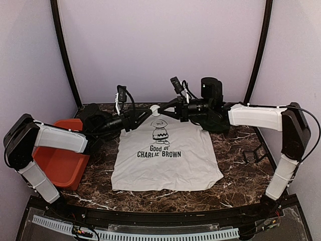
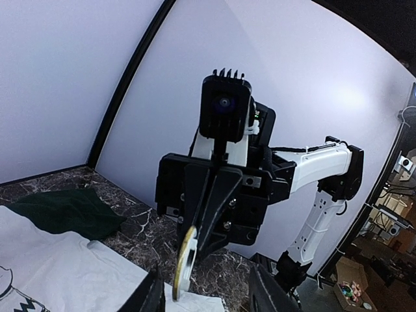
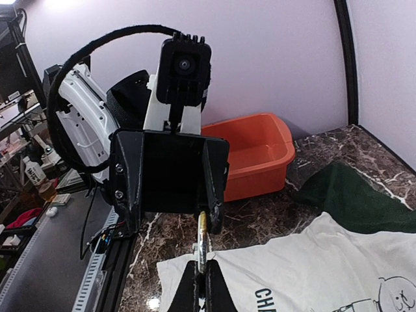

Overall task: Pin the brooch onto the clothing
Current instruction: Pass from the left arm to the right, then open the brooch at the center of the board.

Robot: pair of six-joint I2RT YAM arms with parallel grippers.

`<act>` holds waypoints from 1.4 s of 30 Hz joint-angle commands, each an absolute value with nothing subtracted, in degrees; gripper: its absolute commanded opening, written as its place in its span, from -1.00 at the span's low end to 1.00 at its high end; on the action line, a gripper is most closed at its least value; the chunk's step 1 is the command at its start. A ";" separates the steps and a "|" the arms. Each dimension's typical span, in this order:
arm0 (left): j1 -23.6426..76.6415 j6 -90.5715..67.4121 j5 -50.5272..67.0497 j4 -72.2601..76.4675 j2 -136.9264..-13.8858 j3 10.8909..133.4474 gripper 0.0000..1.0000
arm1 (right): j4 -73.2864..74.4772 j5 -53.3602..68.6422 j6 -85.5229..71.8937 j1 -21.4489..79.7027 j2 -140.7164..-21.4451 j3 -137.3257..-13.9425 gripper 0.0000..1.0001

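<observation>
One orange bin [image 1: 57,163] sat far left. The left gripper [image 2: 207,298] had its fingers apart, flanking the single brooch [image 2: 186,260], likely a light, stiff disc best pinched by its rim. The right gripper [image 3: 201,286] clamped it edge-on above the collar end of the one soft, limp T-shirt [image 1: 165,165].

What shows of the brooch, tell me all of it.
The brooch is a small round disc, white-faced from above, with a thin gold-coloured, metallic-looking rim seen edge-on from both wrists. It stands on edge, slightly tilted, clamped in the shut right pincer. The open left pincer straddles it. It hangs by the collar of the T-shirt; it is held well clear of the cloth. No pin shows.
</observation>
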State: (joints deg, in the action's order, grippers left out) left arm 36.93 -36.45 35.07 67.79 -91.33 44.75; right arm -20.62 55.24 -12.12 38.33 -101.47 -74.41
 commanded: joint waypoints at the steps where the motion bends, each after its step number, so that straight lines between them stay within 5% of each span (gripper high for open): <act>1: 36.91 -37.32 35.48 67.62 -91.12 45.02 -0.12 | -21.60 46.87 -7.29 39.01 -96.52 -71.10 -1.00; 20: 36.48 -46.33 37.89 78.85 -96.53 45.33 -0.19 | -23.43 33.20 2.88 43.42 -91.48 -64.68 -1.00; 31: 36.47 -50.07 39.42 79.91 -99.26 47.20 -0.42 | -23.46 32.11 2.96 43.44 -91.19 -64.67 -1.00; 42: 36.47 -49.90 38.75 79.19 -99.37 47.39 -0.42 | -22.07 31.90 4.67 43.90 -91.85 -65.15 -1.00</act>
